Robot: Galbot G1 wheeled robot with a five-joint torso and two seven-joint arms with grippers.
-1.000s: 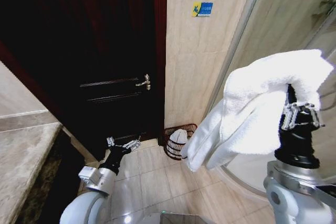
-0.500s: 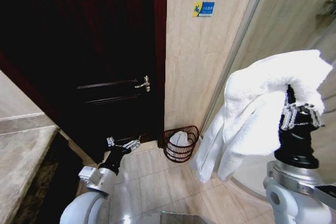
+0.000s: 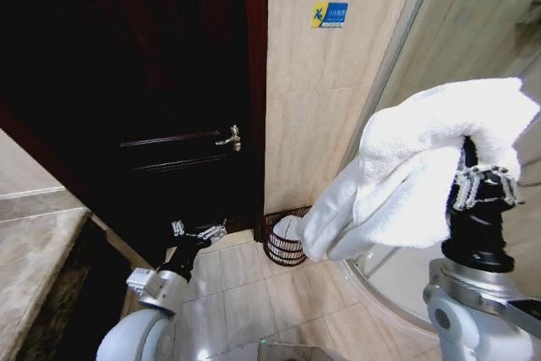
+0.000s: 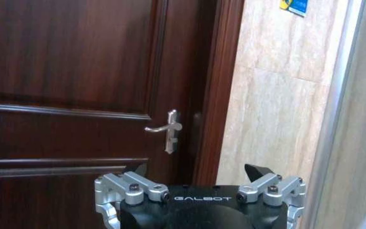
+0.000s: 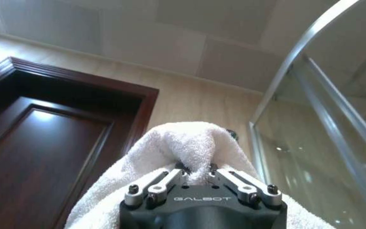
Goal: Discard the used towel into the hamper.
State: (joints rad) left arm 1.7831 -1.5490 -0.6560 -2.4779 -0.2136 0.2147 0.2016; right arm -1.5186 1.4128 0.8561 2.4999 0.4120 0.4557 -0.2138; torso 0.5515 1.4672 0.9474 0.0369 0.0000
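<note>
A dark wood door (image 3: 127, 99) with raised panels fills the left, its metal lever handle (image 3: 230, 138) near the frame (image 3: 257, 82). Beside the frame rises a beige tiled wall (image 3: 321, 116) bearing a small blue-and-yellow sticker (image 3: 328, 13). To the right stands a curved glass shower screen (image 3: 456, 40) with a metal edge. The floor (image 3: 254, 293) is pale beige tile. A stone counter (image 3: 34, 268) runs along the left edge.

Right pincer (image 5: 198, 172) raised high, clamped on a white towel (image 3: 423, 166); left pincer (image 3: 199, 231) held low, fingers spread wide.
</note>
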